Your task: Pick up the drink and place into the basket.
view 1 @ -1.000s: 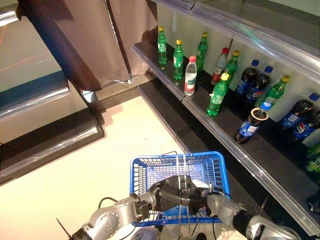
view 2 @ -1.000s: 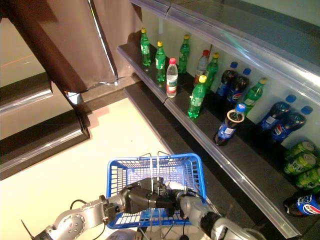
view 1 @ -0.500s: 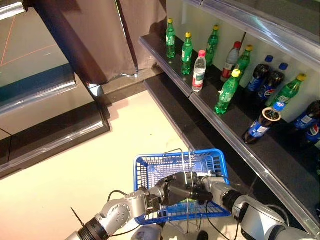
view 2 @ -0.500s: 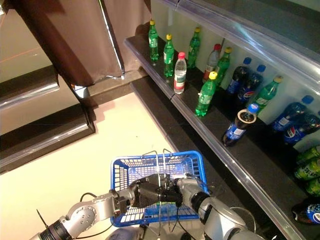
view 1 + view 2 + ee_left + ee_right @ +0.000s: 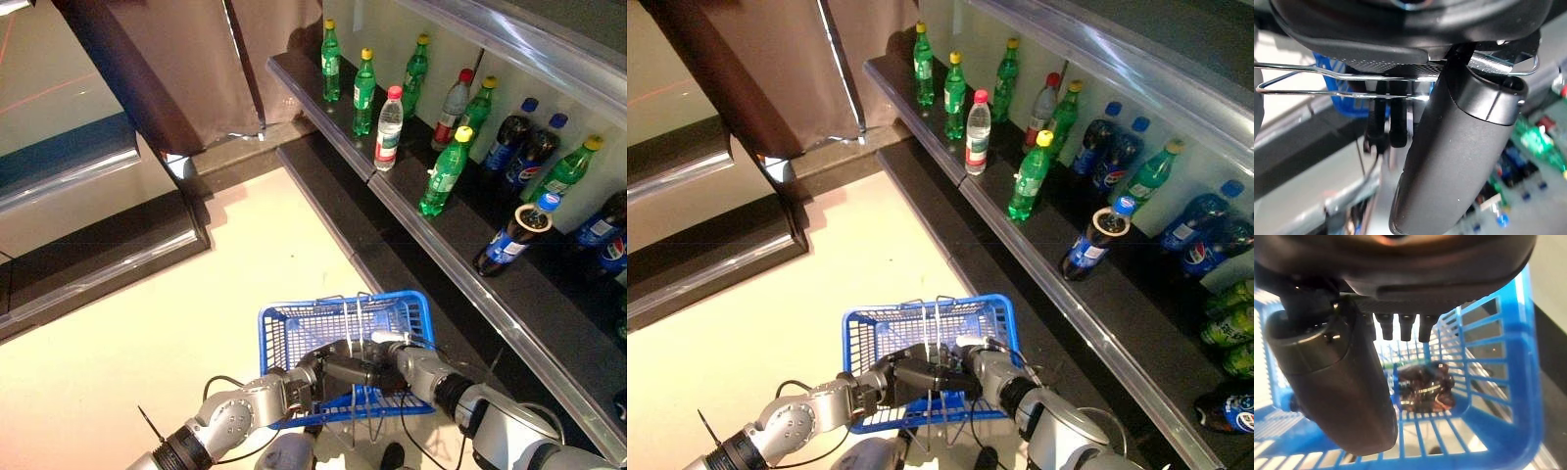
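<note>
A blue plastic basket point(image 5: 279, 328) hangs in front of me over the floor. My left hand point(image 5: 328, 370) is curled round its wire handles point(image 5: 1352, 83). My right hand point(image 5: 407, 362) is over the basket's near right side, its thumb point(image 5: 1337, 387) straight, its fingers relaxed and holding nothing. In the right wrist view a dark brown drink bottle point(image 5: 1422, 387) lies on the bottom of the basket, apart from that hand, with the blue lattice wall point(image 5: 1523, 357) beside it.
To the right runs a dark shelf point(image 5: 441, 264) holding green bottles point(image 5: 446, 171), a clear water bottle point(image 5: 388, 127) and several cola bottles point(image 5: 509, 240). A brown curtain point(image 5: 167, 69) hangs at the back left, with pale floor point(image 5: 147, 333) below it.
The whole picture has shifted, so my head moved. Both hands stay at the basket; the right hand sits slightly farther from the near rim.
</note>
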{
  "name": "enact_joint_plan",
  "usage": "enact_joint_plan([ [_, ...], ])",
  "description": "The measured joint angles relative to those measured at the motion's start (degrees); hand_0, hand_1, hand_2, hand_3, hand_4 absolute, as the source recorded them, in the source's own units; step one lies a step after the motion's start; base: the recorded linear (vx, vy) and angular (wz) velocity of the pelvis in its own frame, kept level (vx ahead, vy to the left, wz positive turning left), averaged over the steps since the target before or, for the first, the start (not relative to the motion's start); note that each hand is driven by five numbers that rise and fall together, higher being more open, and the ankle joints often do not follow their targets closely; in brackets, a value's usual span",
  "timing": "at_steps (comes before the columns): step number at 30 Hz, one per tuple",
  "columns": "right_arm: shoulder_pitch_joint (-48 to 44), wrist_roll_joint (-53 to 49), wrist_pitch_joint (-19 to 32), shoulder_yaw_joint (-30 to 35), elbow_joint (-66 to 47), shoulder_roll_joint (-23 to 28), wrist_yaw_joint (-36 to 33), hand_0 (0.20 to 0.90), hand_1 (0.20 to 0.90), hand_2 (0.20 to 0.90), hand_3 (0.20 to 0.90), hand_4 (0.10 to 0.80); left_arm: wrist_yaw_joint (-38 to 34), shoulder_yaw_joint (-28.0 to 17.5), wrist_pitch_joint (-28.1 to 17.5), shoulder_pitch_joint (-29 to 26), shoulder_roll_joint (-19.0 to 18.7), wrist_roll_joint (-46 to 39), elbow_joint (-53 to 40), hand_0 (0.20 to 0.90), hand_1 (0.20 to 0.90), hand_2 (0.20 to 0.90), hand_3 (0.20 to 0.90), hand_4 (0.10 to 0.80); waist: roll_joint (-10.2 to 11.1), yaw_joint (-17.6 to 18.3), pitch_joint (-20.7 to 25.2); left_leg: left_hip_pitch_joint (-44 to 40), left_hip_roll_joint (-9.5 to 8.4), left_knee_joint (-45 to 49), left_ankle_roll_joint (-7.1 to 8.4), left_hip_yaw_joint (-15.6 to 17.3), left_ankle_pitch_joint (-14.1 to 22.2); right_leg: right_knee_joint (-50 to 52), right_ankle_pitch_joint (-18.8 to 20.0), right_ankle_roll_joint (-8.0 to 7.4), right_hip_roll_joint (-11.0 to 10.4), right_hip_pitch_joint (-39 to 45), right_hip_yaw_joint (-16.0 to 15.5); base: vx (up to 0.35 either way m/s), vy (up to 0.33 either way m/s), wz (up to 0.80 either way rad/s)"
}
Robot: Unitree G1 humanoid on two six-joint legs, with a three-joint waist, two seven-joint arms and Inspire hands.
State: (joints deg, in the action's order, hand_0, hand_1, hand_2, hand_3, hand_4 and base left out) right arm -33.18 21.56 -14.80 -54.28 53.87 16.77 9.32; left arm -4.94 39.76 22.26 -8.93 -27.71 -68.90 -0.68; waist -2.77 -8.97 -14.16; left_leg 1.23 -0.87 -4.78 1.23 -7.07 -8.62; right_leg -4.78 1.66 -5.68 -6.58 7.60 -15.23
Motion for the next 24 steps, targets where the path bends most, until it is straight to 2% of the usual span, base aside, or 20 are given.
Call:
enact_joint_plan([
  [3,1.4,-1.5,-0.2,2.1,-6.3,3.0,-2.0,0.900,0.900,0.900,0.900,0.800,-1.9,-1.7,0.0,1.1,-0.4,0.0,0.0,0.300,0.300,0.300,0.200,0.100,0.7,0.0,-0.6,-0.1,0.01,0.0,0.00,0.0,0.0,0.0,0.0,0.00,0.0,0.1,0.0,0.000,0.000,0.00],
  [8,8.7,-3.8,-0.9,9.1,-22.3,8.5,-6.3,0.900,0.900,0.900,0.900,0.800,-2.0,-11.2,0.0,7.9,-0.6,-0.1,0.0,0.300,0.300,0.300,0.200,0.100,1.6,0.1,-1.2,-0.2,-0.01,0.0,-0.01,0.1,0.0,0.0,0.0,0.00,-0.1,0.1,0.1,0.000,0.000,0.00],
  [13,15.8,-4.3,-0.1,13.1,-31.5,10.1,-10.4,0.900,0.900,0.900,0.900,0.800,-2.0,-18.6,0.0,13.6,-1.5,0.4,0.0,0.300,0.300,0.300,0.200,0.100,2.3,0.1,-1.8,-0.5,0.03,0.0,0.11,0.2,0.2,0.0,0.0,-0.02,-0.2,0.4,0.1,0.000,0.000,0.00],
  [16,20.7,-5.5,0.5,17.2,-37.1,13.2,-11.4,0.900,0.900,0.900,0.900,0.800,-1.9,-21.8,-0.2,16.6,-1.7,0.5,0.0,0.300,0.300,0.300,0.200,0.100,2.9,0.2,-2.3,-0.6,0.01,-0.1,-0.04,0.3,0.4,0.0,0.1,-0.08,-0.4,0.6,0.2,0.000,0.000,0.00],
  [20,25.3,-8.0,1.1,22.2,-40.7,15.0,-15.4,0.900,0.900,0.900,0.900,0.800,-1.9,-25.2,-1.4,18.5,-1.9,0.4,0.0,0.300,0.300,0.300,0.200,0.100,3.6,1.2,-2.8,-1.3,-0.01,-0.4,-0.29,0.4,0.7,0.0,0.1,-0.10,-0.5,1.2,0.3,0.000,0.000,0.00],
  [24,30.2,-15.9,5.9,26.8,-46.8,14.5,-21.0,0.900,0.900,0.900,0.900,0.800,-2.0,-27.8,-3.6,21.2,-1.9,0.5,-0.1,0.300,0.300,0.300,0.200,0.100,3.5,2.6,-2.9,-1.6,0.08,-0.3,-0.39,1.0,0.9,0.0,0.1,-0.09,-0.5,1.2,0.9,-0.004,-0.002,-0.08],
])
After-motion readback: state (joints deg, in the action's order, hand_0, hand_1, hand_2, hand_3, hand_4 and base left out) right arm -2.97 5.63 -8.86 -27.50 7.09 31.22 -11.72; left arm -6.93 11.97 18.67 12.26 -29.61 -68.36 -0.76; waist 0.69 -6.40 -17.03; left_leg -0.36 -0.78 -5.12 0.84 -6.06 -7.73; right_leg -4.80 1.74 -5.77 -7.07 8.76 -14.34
